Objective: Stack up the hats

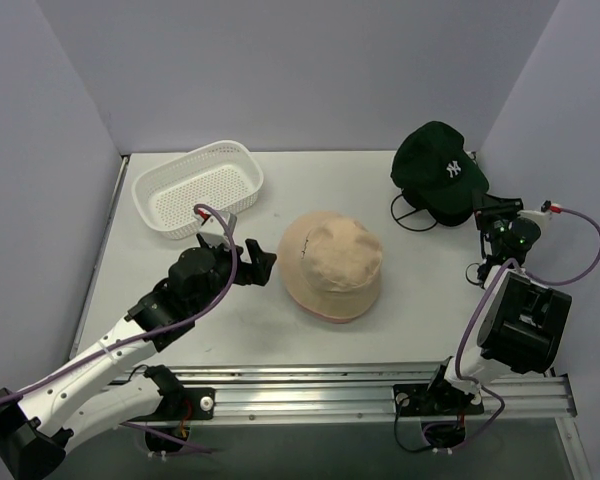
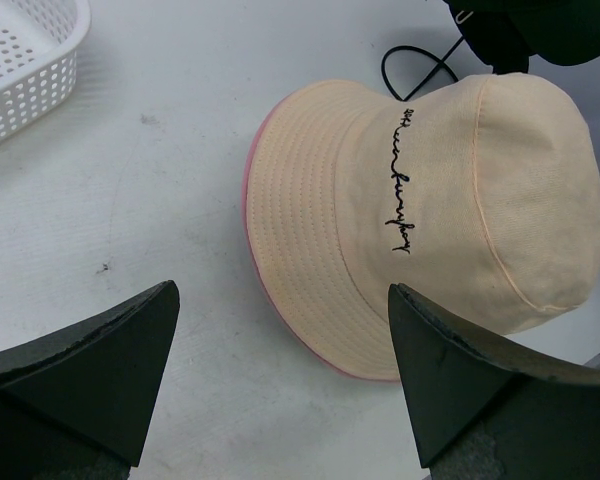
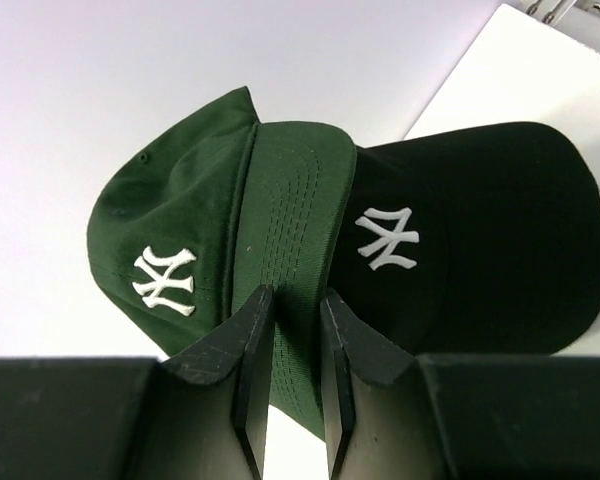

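Left gripper [image 2: 280, 290]: jaws wide apart, holding nothing, hovering well above the table [image 2: 160, 180] just left of the tan bucket hat [image 2: 460, 190], not touching it.

Right gripper [image 3: 297, 295]: fingers [image 3: 255, 370] nearly together with the brim of the dark green cap [image 3: 170, 200] running between them. It appears to be pinching that brim, though actual contact is hard to confirm from the wrist view.

Progress:
- The tan bucket hat sits crown-up at mid-table. A thin pink edge shows under its brim on the left and near sides, so the pink bucket hat [image 2: 246, 205] lies beneath it. I judge that pair as stacked.
- The dark green cap and the black cap [image 3: 500, 230] are at the far right, well apart from the bucket hats. They overlap, with the green brim lying across the black crown.
- Left to do, by my judgement: bring the two piles together into one stack.

Appearance:
- The tan hat is soft cotton with a stitched brim and a line of black script on the crown.
- Both caps carry a small white logo on the front.
- A thin black cord loops out on the table beside the caps.

The white mesh basket [image 2: 40, 60] stands at the far left with nothing visible in it.
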### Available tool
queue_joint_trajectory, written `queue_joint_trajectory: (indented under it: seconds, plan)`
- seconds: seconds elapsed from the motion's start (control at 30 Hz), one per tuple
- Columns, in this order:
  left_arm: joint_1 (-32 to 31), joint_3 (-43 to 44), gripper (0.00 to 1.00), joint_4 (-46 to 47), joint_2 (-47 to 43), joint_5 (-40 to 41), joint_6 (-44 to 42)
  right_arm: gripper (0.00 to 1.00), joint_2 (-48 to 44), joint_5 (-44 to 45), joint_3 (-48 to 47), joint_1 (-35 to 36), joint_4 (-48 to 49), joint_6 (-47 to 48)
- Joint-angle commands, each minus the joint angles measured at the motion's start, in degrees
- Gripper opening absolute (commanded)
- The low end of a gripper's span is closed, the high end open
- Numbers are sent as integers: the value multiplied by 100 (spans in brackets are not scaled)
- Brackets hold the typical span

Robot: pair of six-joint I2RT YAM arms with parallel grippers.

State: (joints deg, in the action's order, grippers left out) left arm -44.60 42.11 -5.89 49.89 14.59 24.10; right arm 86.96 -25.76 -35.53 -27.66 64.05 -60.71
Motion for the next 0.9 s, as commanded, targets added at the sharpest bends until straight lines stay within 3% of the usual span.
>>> queue_joint_trajectory:
  seconds: [0.0,0.2,0.43,0.87]
  plan:
    - [-31,149,94,79,-58,26,-89,0,330,-131,-51,-99,238,7]
    - [-40,157,94,88,-23,26,-98,0,813,-421,-42,-64,617,-318]
    - [-40,157,94,79,-23,61,-98,0,752,-395,-86,112,573,-284]
    - [-49,149,94,79,-58,44,-98,0,1516,-658,354,-258,2164,-934]
